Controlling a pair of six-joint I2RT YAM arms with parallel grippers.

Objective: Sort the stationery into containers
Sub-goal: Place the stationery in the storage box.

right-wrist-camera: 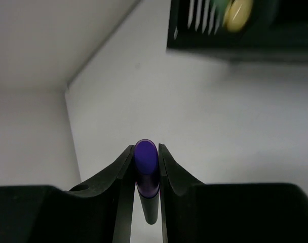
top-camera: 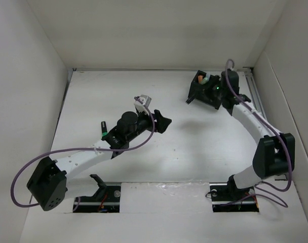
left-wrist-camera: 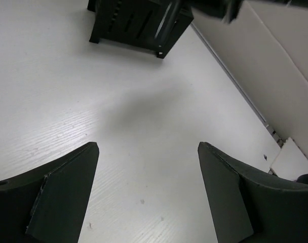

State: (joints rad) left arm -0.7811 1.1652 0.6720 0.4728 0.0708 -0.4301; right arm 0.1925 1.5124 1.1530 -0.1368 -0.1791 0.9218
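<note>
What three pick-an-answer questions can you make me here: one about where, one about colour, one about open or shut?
1. Where is the black box? A. far right of the table. B. near left corner. C. the middle.
2. What colour is the end of the marker in the right tool? A. red. B. purple. C. white.
3. How is the left tool? A. shut on a marker. B. shut on the box. C. open and empty.
Answers: 1 A, the top view shows it far back on the right. 2 B, a purple end shows in the right wrist view. 3 C, its fingers stand wide apart with nothing between.
</note>
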